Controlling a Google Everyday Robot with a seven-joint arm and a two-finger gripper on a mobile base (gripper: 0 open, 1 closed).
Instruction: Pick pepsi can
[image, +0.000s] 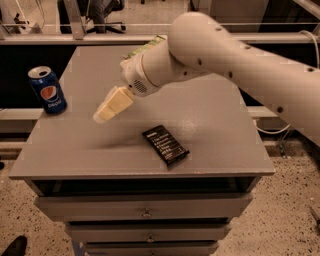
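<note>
Okay, you had the hand (103, 115) hanging above the left-middle part of the grey table (220, 125). It pointed down and to the left and touched nothing. It showed as a single cream-coloured wedge, so I could not tell whether it was spread or pressed together. I saw nothing held in it.

The pepsi can (46, 90) stood upright near the table's left edge, toward the back, with its logo facing the camera and its silver top up. It sat left of the hand and apart from it, with bare tabletop between them.

The white arm (225, 55) came in from the right and crossed over the back half of the table. A flat black packet (165, 145) lay near the front edge, right of the hand and lower in the view, turned at an angle to the table's edge. A green bag (148, 44) showed at the back of the table, mostly hidden behind the arm.

Under the tabletop you had a stack of grey drawers (145, 206) with small knobs, standing on a speckled floor (280, 235).
</note>
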